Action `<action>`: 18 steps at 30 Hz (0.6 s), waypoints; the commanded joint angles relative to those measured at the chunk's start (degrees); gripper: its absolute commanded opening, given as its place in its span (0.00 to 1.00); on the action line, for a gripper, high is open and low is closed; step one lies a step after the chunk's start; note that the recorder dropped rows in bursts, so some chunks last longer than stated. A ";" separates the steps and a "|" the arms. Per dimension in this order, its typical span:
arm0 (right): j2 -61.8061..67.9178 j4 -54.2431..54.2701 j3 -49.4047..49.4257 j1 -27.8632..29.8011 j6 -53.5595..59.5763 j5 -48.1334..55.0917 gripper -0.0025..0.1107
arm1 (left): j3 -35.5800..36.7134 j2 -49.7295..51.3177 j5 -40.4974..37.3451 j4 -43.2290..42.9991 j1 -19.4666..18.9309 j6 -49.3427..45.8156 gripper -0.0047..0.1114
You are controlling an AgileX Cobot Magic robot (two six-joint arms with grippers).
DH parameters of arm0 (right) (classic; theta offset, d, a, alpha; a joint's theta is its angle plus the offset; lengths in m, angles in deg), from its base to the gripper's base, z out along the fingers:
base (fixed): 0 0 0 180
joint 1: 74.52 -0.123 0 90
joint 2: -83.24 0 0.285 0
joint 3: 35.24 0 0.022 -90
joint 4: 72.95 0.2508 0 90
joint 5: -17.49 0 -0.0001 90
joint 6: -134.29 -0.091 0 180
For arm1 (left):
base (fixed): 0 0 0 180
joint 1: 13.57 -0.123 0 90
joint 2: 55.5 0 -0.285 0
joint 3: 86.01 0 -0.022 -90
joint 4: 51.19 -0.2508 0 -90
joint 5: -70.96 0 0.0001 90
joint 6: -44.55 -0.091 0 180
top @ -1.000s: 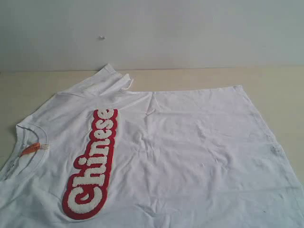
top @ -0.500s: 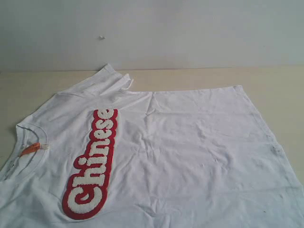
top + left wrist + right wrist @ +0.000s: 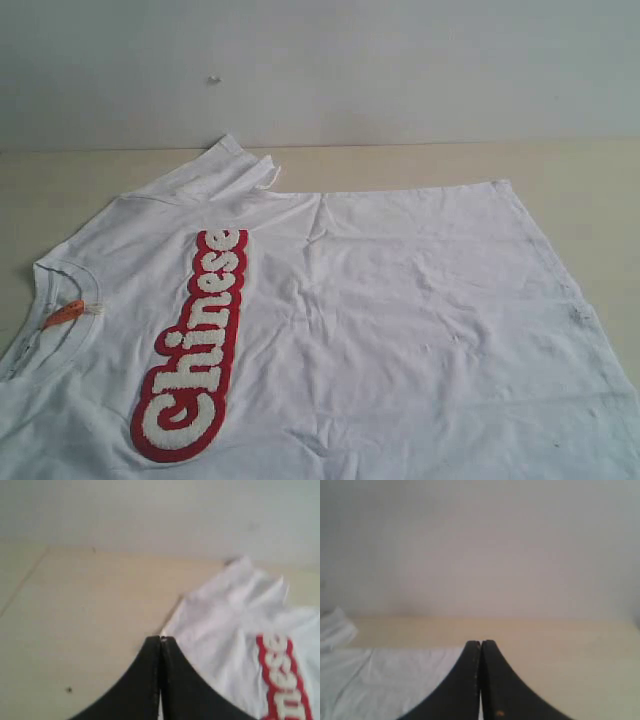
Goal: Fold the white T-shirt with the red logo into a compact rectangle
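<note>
No shift since a second ago. Spread front-up on the beige table (image 3: 580, 165): white T-shirt (image 3: 400, 330), red logo (image 3: 195, 345) beside the collar (image 3: 58, 272), orange neck tag (image 3: 63, 314). Bunched toward the wall (image 3: 400, 70): far sleeve (image 3: 225, 165). Pinched together, empty, over the cloth's edges: left gripper (image 3: 160, 640), right gripper (image 3: 480, 642).

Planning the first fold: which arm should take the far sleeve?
Left, probably. The sleeve lies at the shirt's collar end and shows just ahead of the left gripper. The right gripper sits by the plain hem end, farther off. Both are shut, so open first.
</note>
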 commanded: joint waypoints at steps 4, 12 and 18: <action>18.84 18.92 -0.79 0.25 24.66 12.79 0.02 | -0.48 21.21 -13.89 19.35 0.18 -41.52 0.04; 26.46 26.83 -0.79 0.25 34.68 13.66 0.02 | -0.48 29.77 -17.79 6.37 6.44 -66.78 0.20; 27.21 26.96 -0.79 0.25 34.80 13.55 0.02 | -0.48 32.63 -13.48 0.33 7.95 -67.17 0.91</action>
